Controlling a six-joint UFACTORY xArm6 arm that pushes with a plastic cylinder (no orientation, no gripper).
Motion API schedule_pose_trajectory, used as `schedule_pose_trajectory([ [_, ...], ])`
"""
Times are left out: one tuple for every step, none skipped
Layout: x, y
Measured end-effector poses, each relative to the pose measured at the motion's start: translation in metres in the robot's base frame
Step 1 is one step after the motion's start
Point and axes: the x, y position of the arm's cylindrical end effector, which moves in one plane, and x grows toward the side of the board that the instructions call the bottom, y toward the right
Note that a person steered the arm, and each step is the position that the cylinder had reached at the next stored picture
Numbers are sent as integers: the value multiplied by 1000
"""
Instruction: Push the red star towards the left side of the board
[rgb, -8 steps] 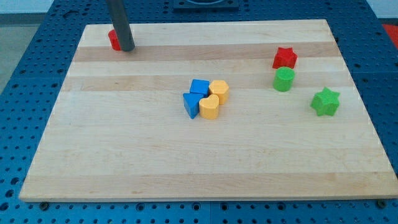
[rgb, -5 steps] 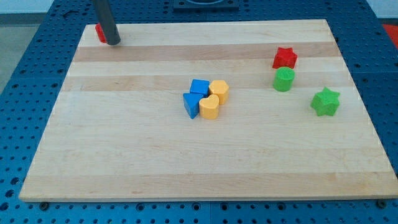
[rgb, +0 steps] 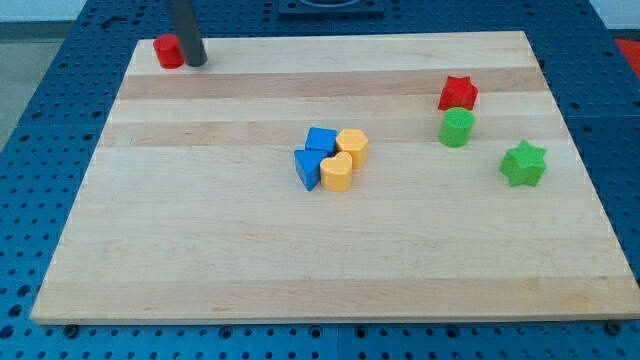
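- Open board along bottom edge and left edge.
- Blocking centre: blue blocks (rgb: 314, 155) touching yellow blocks (rgb: 344, 160).
- Near right edge: red star (rgb: 458, 93), green cylinder (rgb: 456, 128), green star (rgb: 524, 163).

lab bench: blue perforated breadboard table (rgb: 40, 120) under wooden board (rgb: 330, 250).

The red star (rgb: 458, 93) sits flat near the board's right side at the view's top, far from my tip (rgb: 196, 62)
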Motion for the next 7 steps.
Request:
schedule_pose_trajectory([
  [0, 73],
  [0, 152],
  [0, 221],
  [0, 269],
  [0, 343],
  [0, 443],
  [3, 480],
])
